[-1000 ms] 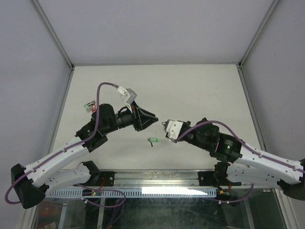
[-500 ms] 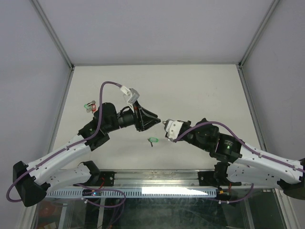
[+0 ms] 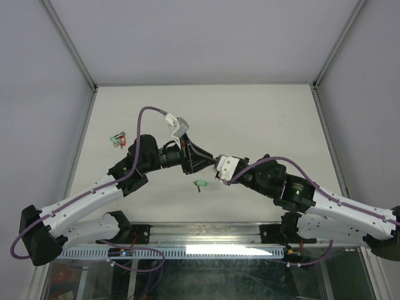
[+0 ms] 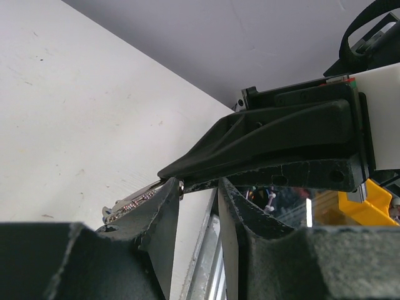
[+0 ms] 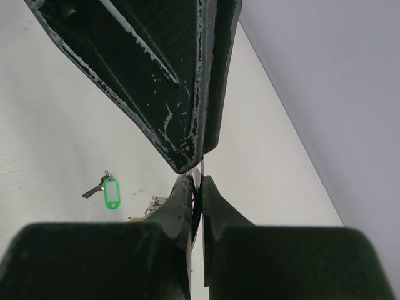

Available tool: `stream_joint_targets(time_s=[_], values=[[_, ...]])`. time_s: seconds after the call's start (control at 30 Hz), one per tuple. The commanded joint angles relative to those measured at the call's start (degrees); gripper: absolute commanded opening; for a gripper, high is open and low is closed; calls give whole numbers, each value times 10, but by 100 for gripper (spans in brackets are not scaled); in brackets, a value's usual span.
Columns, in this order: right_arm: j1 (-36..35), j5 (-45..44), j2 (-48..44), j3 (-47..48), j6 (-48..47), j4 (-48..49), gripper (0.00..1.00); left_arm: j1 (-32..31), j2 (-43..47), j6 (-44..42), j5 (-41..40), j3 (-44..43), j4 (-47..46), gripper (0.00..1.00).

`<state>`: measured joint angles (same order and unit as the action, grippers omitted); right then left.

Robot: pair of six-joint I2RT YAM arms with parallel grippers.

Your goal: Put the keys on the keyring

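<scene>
Left gripper point(image 4: 197, 183), jaws slightly parted on nothing visible, has advanced since a second ago to meet the tip of the right gripper point(image 5: 196, 182), clenched on the thin silver keyring point(image 5: 201, 167) above the table point(image 3: 262, 112), where one green-tagged key point(image 3: 200, 184) lies nearby and one green-and-red-tagged cluster point(image 3: 117, 139) well apart.

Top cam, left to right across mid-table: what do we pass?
Small green-and-red tagged cluster at far left → white cable plug on the left arm → loose silver key with green plastic tag → white block on the right arm wrist.
</scene>
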<state>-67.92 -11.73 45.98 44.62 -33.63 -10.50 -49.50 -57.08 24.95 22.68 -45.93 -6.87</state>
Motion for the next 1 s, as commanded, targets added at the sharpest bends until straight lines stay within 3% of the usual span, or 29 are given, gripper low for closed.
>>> stream_joint_targets(time_s=[0.0,0.4,0.53,0.63,0.77,0.97], values=[[-4,1,-2,15,10,58,0,-7,-3,9,12,-11,-36,29],[-3,4,-9,14,14,60,0,-6,-11,9,7,-7,-32,28],[-3,6,-8,13,15,60,0,-6,-11,9,6,-7,-32,16],[-3,6,-7,13,14,63,0,-6,-11,9,6,-8,-32,2],[-4,4,-6,11,12,63,0,-7,-6,9,3,-6,-32,0],[-4,-9,-9,0,7,60,16,-8,10,6,-18,-4,-29,0]])
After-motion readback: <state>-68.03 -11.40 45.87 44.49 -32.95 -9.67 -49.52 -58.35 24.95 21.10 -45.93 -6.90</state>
